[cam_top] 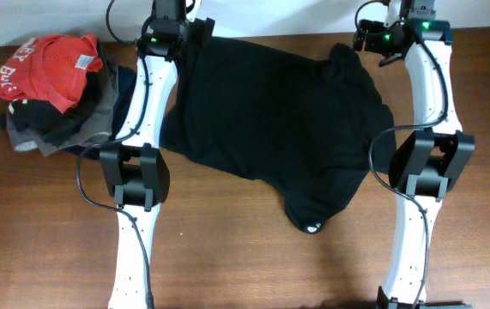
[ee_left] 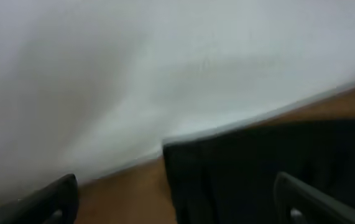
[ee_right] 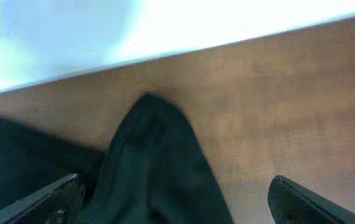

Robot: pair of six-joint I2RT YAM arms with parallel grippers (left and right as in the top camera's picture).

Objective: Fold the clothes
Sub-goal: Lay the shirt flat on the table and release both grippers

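A black T-shirt [cam_top: 270,120] lies spread and rumpled across the middle of the wooden table [cam_top: 245,257]. My left gripper [cam_top: 172,26] is at the shirt's far left corner, open; its wrist view shows the fingers [ee_left: 177,205] wide apart over the black cloth edge [ee_left: 258,174] and bare wood. My right gripper [cam_top: 399,30] is at the far right, open; its fingers [ee_right: 177,202] are in the air above the black cloth's far right corner. Neither holds the cloth.
A pile of clothes sits at the far left: a red shirt [cam_top: 47,64] on top of grey and dark garments [cam_top: 64,124]. A white wall [ee_left: 133,62] runs along the table's far edge. Both arm bases stand at the front.
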